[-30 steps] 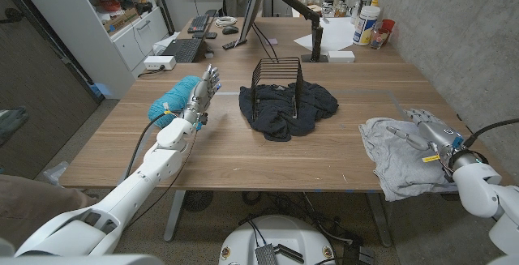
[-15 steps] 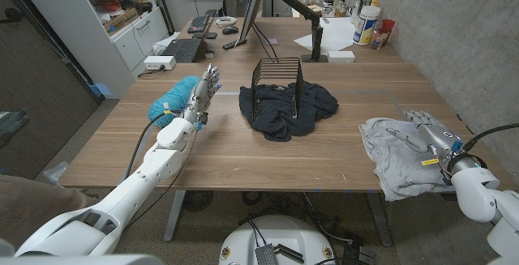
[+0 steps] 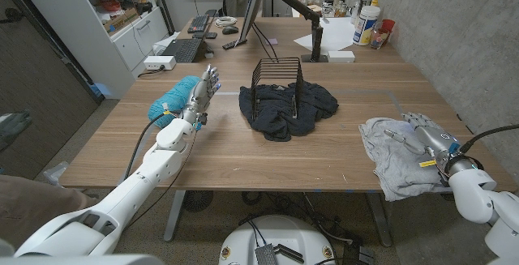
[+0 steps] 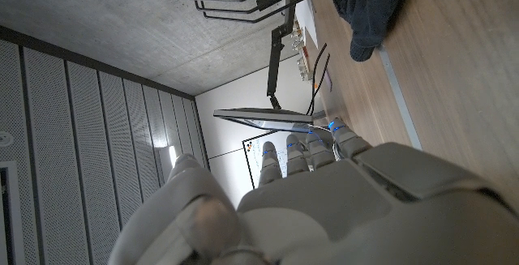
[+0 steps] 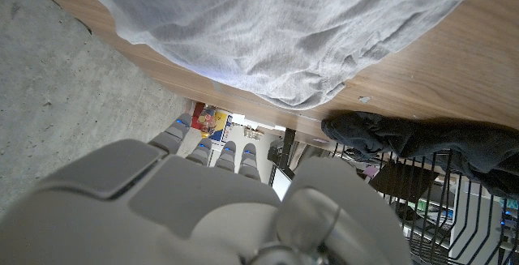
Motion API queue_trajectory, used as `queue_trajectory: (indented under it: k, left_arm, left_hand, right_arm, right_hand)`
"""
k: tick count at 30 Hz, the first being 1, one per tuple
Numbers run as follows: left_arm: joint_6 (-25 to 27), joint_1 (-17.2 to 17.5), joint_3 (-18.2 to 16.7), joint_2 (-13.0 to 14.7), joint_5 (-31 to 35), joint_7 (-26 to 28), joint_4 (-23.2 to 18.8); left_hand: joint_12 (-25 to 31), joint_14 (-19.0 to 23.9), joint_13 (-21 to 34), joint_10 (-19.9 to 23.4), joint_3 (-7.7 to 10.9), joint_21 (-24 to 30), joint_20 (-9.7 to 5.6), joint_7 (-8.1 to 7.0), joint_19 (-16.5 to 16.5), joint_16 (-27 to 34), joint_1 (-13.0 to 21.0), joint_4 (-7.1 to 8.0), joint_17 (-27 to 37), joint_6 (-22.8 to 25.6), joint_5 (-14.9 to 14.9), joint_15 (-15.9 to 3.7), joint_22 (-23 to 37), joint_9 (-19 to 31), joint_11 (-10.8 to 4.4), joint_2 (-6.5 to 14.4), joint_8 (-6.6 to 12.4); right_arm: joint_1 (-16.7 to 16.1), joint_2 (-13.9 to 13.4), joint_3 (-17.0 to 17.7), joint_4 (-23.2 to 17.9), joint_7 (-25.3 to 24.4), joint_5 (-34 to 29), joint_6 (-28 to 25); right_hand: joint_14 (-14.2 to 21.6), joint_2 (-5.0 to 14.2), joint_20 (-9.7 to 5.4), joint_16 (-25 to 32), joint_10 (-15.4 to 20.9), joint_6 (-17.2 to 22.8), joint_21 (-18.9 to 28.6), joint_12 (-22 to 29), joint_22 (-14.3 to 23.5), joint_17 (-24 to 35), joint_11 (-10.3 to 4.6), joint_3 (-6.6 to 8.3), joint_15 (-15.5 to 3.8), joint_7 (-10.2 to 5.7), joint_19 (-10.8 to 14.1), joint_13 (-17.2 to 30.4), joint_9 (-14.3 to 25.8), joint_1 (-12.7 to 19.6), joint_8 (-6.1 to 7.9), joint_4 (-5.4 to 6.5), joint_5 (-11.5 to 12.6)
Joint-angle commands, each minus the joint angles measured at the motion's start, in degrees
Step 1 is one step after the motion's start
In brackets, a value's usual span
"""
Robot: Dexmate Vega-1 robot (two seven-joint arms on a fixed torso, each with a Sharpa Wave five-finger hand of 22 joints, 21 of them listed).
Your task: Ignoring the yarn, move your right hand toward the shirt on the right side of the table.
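A crumpled grey shirt [image 3: 393, 158] lies at the table's right front corner, partly hanging over the edge; it also shows as grey cloth [image 5: 308, 30] in the right wrist view. My right hand [image 3: 423, 134] is above the shirt's right part, fingers stretched out and apart, holding nothing. My left hand [image 3: 203, 93] stands at the left of the table with its fingers straight, right beside a ball of teal yarn [image 3: 172, 99], holding nothing.
A dark navy garment [image 3: 285, 107] lies mid-table under a black wire rack [image 3: 277, 77]. At the back stand a monitor arm, bottles [image 3: 366, 23], keyboards [image 3: 185, 49] and papers. A concrete wall runs along the right side.
My right hand has drifted slightly toward the table's front and left over the grey shirt. The left arm has not moved.
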Motion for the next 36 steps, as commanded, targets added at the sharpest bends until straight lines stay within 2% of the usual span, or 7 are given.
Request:
queue_trajectory:
  k: [1,36]
  left_arm:
    - [-0.17,0.26,-0.24,0.18,-0.14,0.17,-0.28]
    - [-0.46,0.3,-0.49,0.2,-0.47,-0.18,0.13]
  left_hand:
    - [0.23,-0.32,0.32,-0.09,0.06,0.31,-0.08,-0.22,-0.01,0.16,0.24,-0.16,0.17,0.36,0.26,-0.24,0.11,0.1,-0.04,0.54,0.21]
    - [0.24,-0.37,0.32,0.05,-0.04,0.28,-0.08,-0.23,-0.06,0.14,0.19,-0.25,0.17,0.39,0.26,-0.17,0.11,0.1,0.04,0.54,0.19]
  right_arm:
    - [0.23,-0.84,-1.21,0.78,-1.45,0.17,-1.24]
    - [-0.09,-4.03,-3.56,1.71,-2.95,1.72,-4.66]
  right_hand:
    - [-3.36,0.03,0.22,0.28,-0.65,-0.03,0.32,-0.13,0.26,0.33,0.23,-0.14,-2.24,-0.23,-0.19,0.16,0.18,0.37,0.25,-0.14,0.07]
    - [-4.0,0.22,0.19,0.16,-1.79,-0.36,0.22,-0.29,0.26,0.3,-0.06,0.09,-2.37,-0.38,-0.6,0.17,0.18,0.75,0.15,-0.35,0.06]
